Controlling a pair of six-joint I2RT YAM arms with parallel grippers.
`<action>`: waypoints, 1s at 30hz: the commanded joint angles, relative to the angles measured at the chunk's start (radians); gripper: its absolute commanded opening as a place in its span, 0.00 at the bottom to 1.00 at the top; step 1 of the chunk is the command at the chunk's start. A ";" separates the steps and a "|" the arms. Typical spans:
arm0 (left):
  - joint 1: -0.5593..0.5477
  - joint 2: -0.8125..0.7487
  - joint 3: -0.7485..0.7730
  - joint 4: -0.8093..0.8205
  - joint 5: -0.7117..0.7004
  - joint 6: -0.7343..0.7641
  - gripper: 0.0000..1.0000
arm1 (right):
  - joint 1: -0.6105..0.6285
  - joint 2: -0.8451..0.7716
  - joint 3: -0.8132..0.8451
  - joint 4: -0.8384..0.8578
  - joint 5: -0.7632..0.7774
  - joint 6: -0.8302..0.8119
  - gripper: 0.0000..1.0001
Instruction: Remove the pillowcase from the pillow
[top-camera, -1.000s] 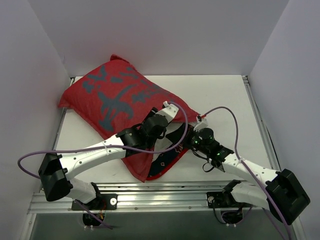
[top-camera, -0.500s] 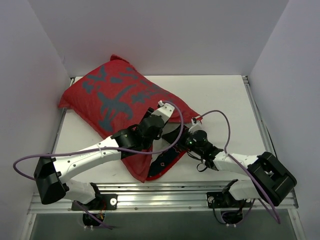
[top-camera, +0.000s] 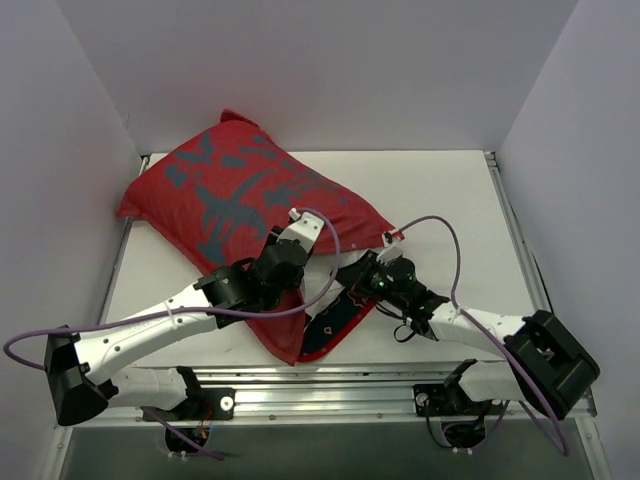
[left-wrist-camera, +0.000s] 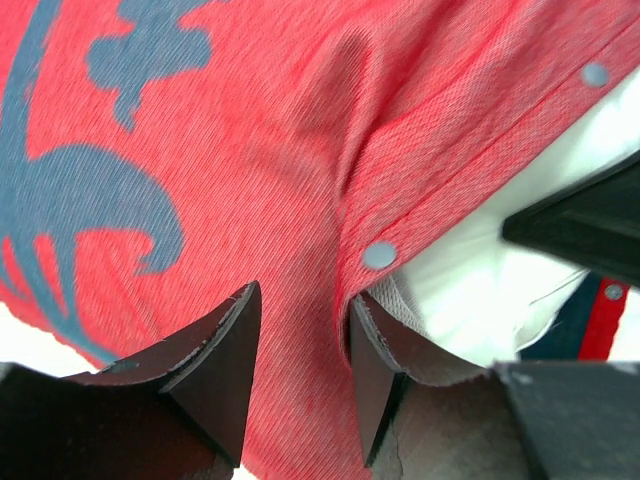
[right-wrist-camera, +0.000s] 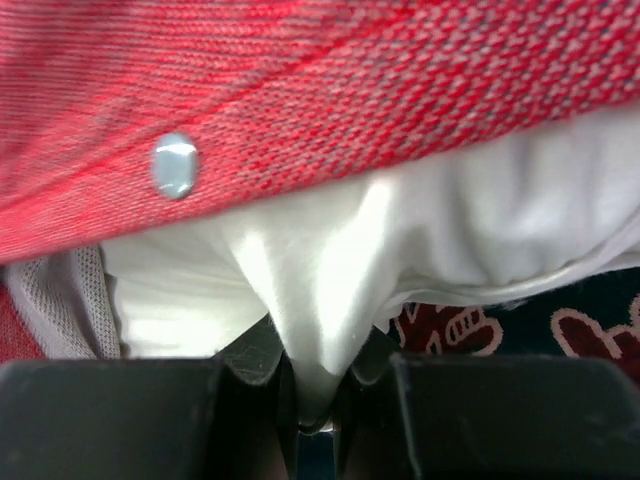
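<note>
The red pillowcase (top-camera: 230, 190) with grey-blue marks lies from the back left to the table's middle, its open end toward me. Its navy lining (top-camera: 335, 310) is folded out at the front. My left gripper (top-camera: 303, 226) (left-wrist-camera: 305, 292) is part open on the pillowcase (left-wrist-camera: 260, 150) at its snap edge (left-wrist-camera: 380, 254), one finger outside the fabric and one inside the opening. The white pillow (left-wrist-camera: 470, 270) bulges out beside it. My right gripper (top-camera: 352, 272) (right-wrist-camera: 318, 348) is shut on a pinch of the pillow (right-wrist-camera: 300, 260) just under the case's red hem (right-wrist-camera: 350, 80).
The white table (top-camera: 450, 200) is boxed in by pale walls on three sides. A metal rail (top-camera: 330, 385) runs along the near edge by the arm bases. Purple cables (top-camera: 440, 225) loop above both arms.
My right gripper went from open to shut, pinching the pillow inside the opening. The left arm drew back toward the left and near side, carrying the case's edge with it.
</note>
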 joint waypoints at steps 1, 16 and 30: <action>0.007 -0.064 -0.008 -0.093 -0.045 -0.057 0.48 | 0.006 -0.156 0.085 -0.100 0.070 -0.069 0.00; 0.064 -0.146 -0.088 -0.207 -0.127 -0.185 0.47 | -0.036 -0.390 0.328 -0.491 0.160 -0.191 0.00; 0.107 -0.318 -0.046 -0.153 0.231 -0.469 0.94 | -0.040 -0.251 0.424 -0.444 0.156 -0.231 0.00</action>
